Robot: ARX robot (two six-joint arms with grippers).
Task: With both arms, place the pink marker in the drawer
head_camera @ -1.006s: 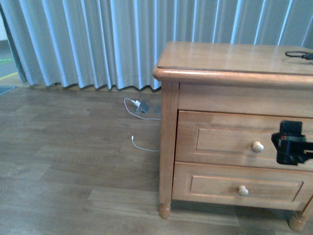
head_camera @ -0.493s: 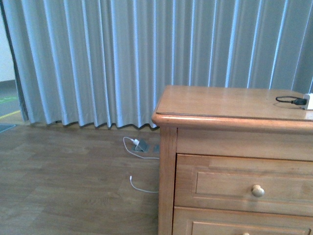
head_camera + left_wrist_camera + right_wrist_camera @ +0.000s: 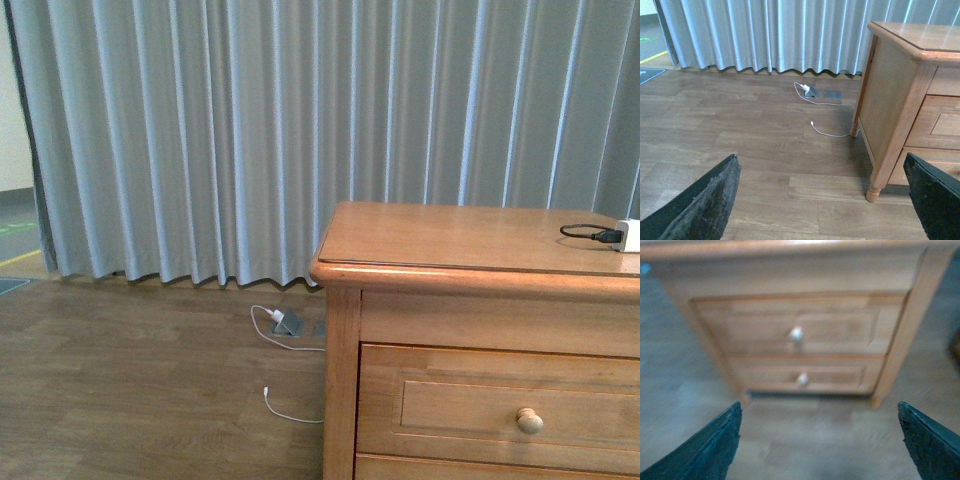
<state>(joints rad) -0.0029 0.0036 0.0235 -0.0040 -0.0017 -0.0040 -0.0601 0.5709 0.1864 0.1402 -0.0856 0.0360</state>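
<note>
while both sets of jaws stand wide apart and hold nothing, the left gripper (image 3: pixel 822 200) looks over bare wooden floor (image 3: pixel 740 135), with the dresser (image 3: pixel 900 100) off beyond one finger (image 3: pixel 935 200) and a white cable (image 3: pixel 827 132) lying ahead of the jaws. the right gripper (image 3: pixel 820 440) faces the dresser front, blurred, with the drawer (image 3: pixel 790 327) shut and its knob (image 3: pixel 796 334) straight ahead, well apart from the jaws. the pink marker appears in no view. a black cable (image 3: pixel 590 234) lies on the dresser top.
</note>
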